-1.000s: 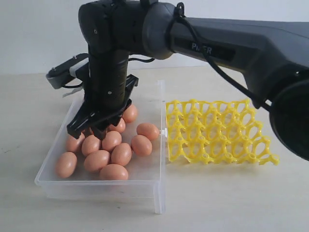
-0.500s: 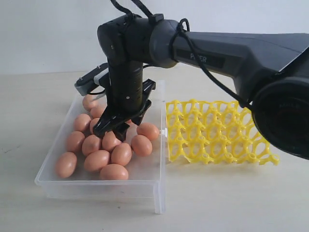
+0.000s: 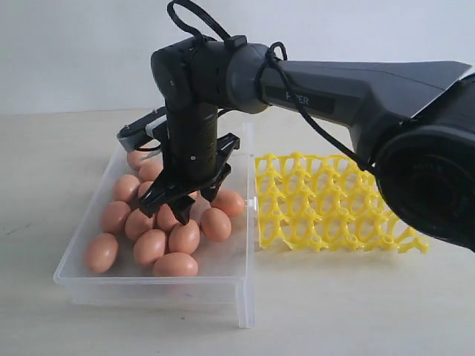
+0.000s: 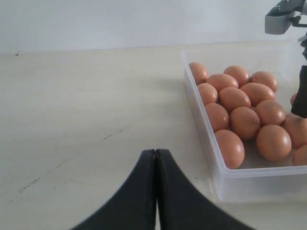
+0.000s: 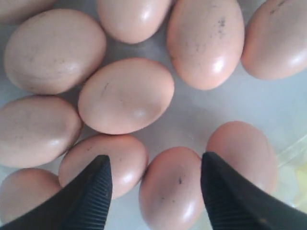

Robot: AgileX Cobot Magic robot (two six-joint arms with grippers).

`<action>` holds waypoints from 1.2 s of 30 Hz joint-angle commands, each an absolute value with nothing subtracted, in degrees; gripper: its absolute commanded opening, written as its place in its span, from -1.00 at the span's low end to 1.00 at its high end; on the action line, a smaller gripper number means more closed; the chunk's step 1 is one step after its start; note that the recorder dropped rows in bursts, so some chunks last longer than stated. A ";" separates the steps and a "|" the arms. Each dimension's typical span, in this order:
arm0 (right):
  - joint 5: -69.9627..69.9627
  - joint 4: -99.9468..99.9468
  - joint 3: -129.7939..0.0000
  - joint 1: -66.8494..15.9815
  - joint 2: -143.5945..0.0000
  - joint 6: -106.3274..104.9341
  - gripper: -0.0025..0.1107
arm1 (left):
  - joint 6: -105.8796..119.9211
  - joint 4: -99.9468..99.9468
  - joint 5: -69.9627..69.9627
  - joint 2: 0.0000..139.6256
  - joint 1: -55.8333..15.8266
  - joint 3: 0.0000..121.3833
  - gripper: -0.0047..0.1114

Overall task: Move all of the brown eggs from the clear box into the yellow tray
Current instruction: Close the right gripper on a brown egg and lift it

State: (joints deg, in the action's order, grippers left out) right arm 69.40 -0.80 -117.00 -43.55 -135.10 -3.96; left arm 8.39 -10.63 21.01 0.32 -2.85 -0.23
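Note:
Several brown eggs [image 3: 101, 252] lie clustered in the clear box [image 3: 148, 291] on the left of the table. The yellow tray [image 3: 334, 204] sits just right of the box, its cups bare. My right gripper [image 3: 182, 202] reaches across and hangs point-down over the middle of the cluster. In the right wrist view it [image 5: 154, 162] is open, one egg [image 5: 170, 191] lying between its ribbed fingers [image 5: 93, 191], untouched. My left gripper [image 4: 156, 153] is shut and empty over bare table beside the box [image 4: 199, 108] of eggs [image 4: 273, 141].
The right arm's dark forearm [image 3: 356, 81] spans above the yellow tray. A small white clasp [image 3: 252, 202] sticks out of the box wall toward the tray. Pale tabletop [image 3: 356, 311] surrounds both containers.
The right gripper has moved right from the box's left part to its middle, dropped lower toward the eggs, and its jaws have spread wider.

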 commanded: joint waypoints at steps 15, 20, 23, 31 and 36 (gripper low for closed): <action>69.96 -0.39 -116.93 -40.99 -136.68 1.62 -0.03 | 8.34 -10.68 20.46 0.00 -2.79 0.00 -0.92; 69.96 1.18 -116.93 -40.83 -137.95 1.62 -0.03 | 8.34 -10.68 20.46 0.00 -2.79 0.00 -0.92; 69.96 1.58 -116.42 -40.68 -138.57 1.62 -0.03 | 8.34 -10.68 20.46 0.00 -2.79 0.00 -0.92; 69.96 4.40 -116.31 -40.68 -139.32 1.62 -0.03 | 8.34 -10.68 20.46 0.00 -2.79 0.00 -0.92; 69.96 6.56 -116.31 -40.68 -139.32 0.51 -0.37 | 8.34 -10.68 20.46 0.00 -2.79 0.00 -0.92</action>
State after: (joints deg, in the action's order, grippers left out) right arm 70.07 4.78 -116.38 -40.93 -139.32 1.53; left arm 8.39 -10.63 21.01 0.32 -2.85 -0.23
